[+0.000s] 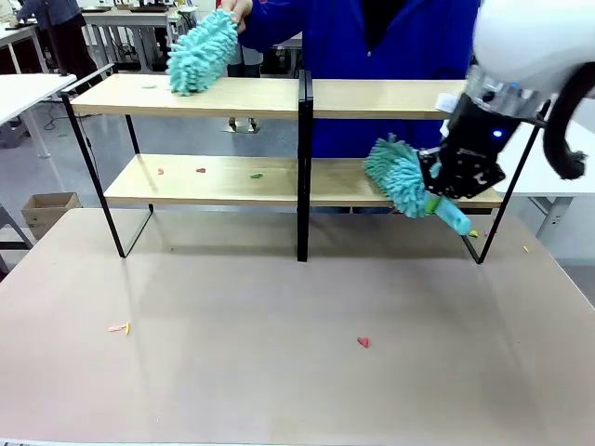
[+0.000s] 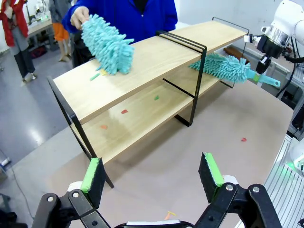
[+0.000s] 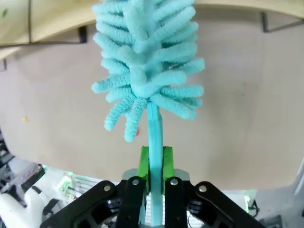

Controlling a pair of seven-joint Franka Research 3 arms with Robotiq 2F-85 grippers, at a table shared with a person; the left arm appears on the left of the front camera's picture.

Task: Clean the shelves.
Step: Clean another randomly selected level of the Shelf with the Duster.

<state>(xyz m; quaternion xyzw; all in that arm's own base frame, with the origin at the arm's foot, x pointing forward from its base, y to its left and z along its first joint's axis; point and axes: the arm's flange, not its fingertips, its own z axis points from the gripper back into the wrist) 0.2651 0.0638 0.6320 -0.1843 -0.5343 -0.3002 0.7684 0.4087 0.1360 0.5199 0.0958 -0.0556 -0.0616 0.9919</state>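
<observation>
Shelves span the upper half of the front view, far side of the beige tabletop. Right gripper clamped on the handle of a teal duster; its head is at the lower board, right of the centre post. Left gripper jaws apart, empty, over the tabletop. Person's hand holds a second duster on the top board, upper left. Small scraps on the lower board and tabletop.

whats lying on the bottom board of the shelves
On the lower board of the shelves: small red, orange and green scraps left of the post. The right claw's teal duster covers part of the right half.
</observation>
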